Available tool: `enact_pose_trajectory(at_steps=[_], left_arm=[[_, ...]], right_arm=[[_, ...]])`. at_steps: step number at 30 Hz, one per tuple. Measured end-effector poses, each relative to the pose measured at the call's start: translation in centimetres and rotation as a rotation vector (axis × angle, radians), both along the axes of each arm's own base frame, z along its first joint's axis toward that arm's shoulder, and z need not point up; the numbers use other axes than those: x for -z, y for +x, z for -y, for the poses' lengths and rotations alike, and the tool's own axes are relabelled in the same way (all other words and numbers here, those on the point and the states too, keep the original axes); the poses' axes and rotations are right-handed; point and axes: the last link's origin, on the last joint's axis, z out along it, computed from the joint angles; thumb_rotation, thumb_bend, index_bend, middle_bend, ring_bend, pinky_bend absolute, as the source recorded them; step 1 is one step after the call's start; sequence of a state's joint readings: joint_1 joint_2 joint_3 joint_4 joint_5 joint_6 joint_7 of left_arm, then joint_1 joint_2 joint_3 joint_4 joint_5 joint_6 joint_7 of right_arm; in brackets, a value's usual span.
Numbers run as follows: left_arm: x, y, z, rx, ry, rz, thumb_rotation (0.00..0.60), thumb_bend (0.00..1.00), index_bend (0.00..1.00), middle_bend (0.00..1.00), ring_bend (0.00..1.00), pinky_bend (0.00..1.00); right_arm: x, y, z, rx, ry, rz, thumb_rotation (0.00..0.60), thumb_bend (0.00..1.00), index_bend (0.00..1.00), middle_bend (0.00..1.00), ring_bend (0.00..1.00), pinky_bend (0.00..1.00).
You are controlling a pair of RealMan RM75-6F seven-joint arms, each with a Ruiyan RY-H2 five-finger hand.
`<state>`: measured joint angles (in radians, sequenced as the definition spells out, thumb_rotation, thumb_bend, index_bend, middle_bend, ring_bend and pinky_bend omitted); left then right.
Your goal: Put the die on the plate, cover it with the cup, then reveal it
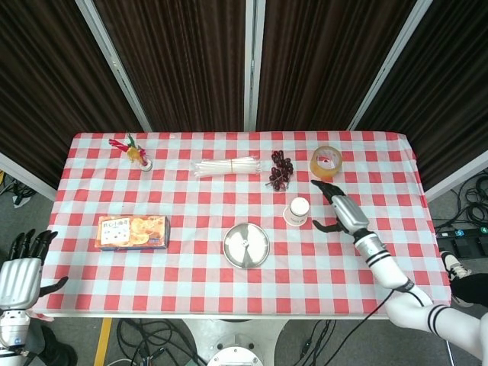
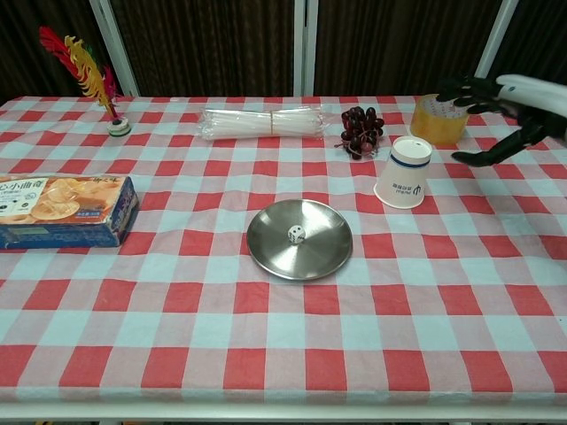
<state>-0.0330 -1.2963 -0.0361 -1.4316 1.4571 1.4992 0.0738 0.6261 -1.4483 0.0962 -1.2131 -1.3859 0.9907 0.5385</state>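
A small white die (image 2: pixel 296 234) lies uncovered near the middle of the round steel plate (image 2: pixel 270 257), which also shows in the head view as the plate (image 1: pixel 255 254). The white paper cup (image 2: pixel 403 172) stands upside down on the cloth to the right of the plate, seen from above as the cup (image 1: pixel 297 210). My right hand (image 2: pixel 500 106) (image 1: pixel 338 209) hovers just right of the cup with its fingers spread and nothing in them. My left hand (image 1: pixel 21 271) hangs off the table's left front corner, fingers apart and empty.
A snack box (image 2: pixel 60 209) lies at the left. A bundle of clear straws (image 2: pixel 259 122), dark grapes (image 2: pixel 360 129) and a yellow tape roll (image 2: pixel 438 119) line the back. A feathered shuttlecock (image 2: pixel 97 80) stands at the far left.
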Motion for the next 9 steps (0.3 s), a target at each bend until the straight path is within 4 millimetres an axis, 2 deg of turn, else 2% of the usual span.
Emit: enact_pose_trajectory(at_steps=[4,9], left_arm=[[0.0,0.1,-0.3,0.007,-0.001,-0.001,0.600,0.00,0.14,0.13,0.02,0.02],[0.2,0.3,-0.6,0.015,-0.003,-0.012,0.600,0.00,0.14,0.13,0.02,0.02]], right_arm=[[-3.9,-2.1,-2.8,-0.020,-0.147,-0.075,0.600,0.24,0.01,0.12,0.00,0.00],[-8.4,-5.7,-9.3,0.039,-0.296,-0.212,0.600,0.24,0.02,0.12,0.00,0.00]])
